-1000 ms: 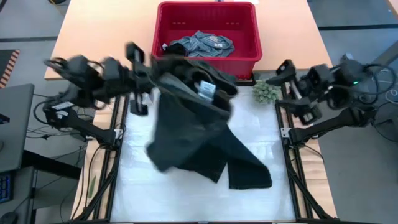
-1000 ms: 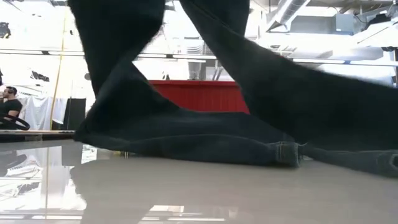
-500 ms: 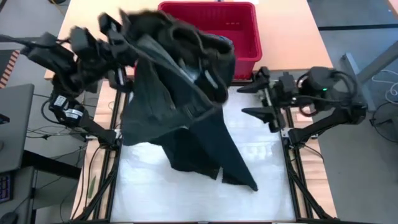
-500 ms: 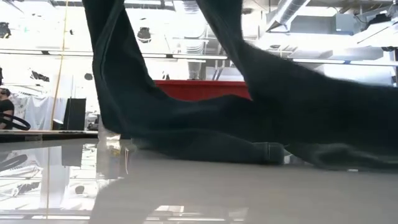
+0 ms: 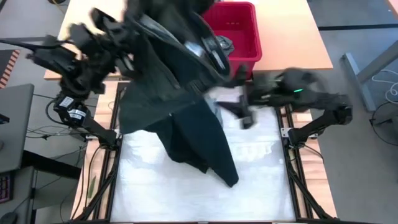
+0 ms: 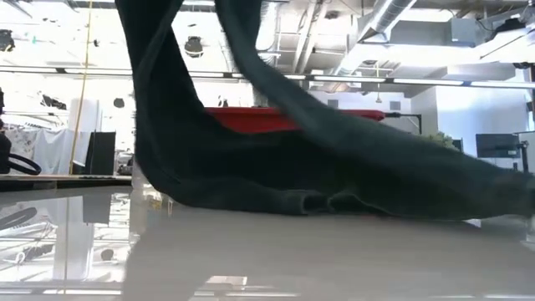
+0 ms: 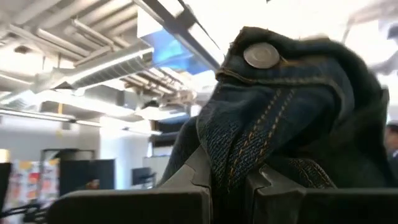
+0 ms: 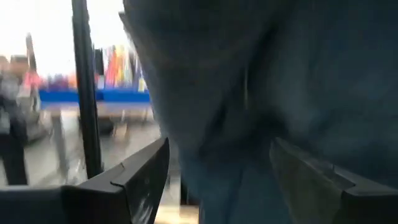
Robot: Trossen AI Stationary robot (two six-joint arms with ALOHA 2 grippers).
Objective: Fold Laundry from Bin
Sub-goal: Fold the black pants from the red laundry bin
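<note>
A pair of dark denim jeans (image 5: 180, 106) hangs over the white table mat, with my left gripper (image 5: 134, 28) shut on its waist, raised above the table's far left. The leg ends (image 6: 334, 201) lie on the mat. My right gripper (image 5: 239, 112) is open and level, right beside the hanging cloth; in the right wrist view its fingers (image 8: 143, 180) flank the dark denim (image 8: 249, 93). Whether they touch it I cannot tell. The red bin (image 5: 239, 31) stands at the far edge, half hidden by the jeans, with a grey-blue garment (image 5: 225, 43) in it. My left gripper pinches the jeans' waistband (image 7: 233, 155) between its two fingers, just below the metal button (image 7: 261, 55). The fingers slant upward, and the bunched waist stands above them. The rest hangs down slack, with the leg ends (image 5: 217, 168) on the mat.
The bin's red wall (image 6: 251, 119) shows behind the cloth in the low view. Black frame rails (image 5: 292, 162) run along both sides of the mat. The near part of the mat (image 5: 186, 199) is bare.
My left gripper has risen and tipped upward, drawing the jeans' waist up and toward the far left; the legs have dragged along the mat, and less of them lies there. My right gripper has moved toward the table's left, up to the hanging jeans.
</note>
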